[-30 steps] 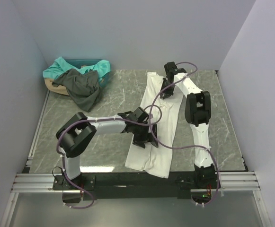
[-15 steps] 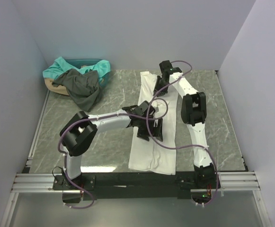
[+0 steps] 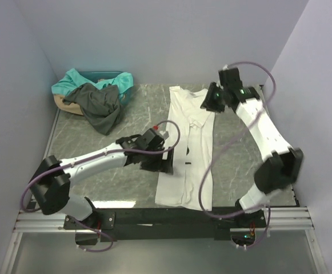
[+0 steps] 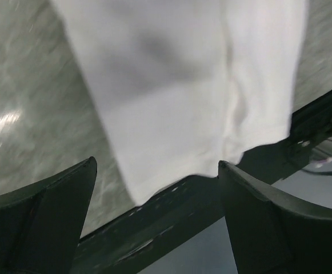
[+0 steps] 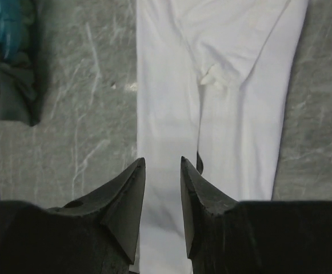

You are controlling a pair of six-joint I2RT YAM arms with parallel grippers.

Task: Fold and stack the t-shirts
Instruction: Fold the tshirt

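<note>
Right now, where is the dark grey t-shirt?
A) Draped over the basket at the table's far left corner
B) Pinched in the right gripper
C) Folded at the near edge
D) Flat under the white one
A: the dark grey t-shirt hangs over the basket at the far left corner, with the teal t-shirt beside it. The white t-shirt lies apart, mid-table.

Table (image 3: 86, 154): grey marbled top. Basket (image 3: 59, 103): stood at far-left corner, against the walls (image 3: 154, 40). Metal rail (image 3: 40, 220): ran along the table's near edge.
</note>
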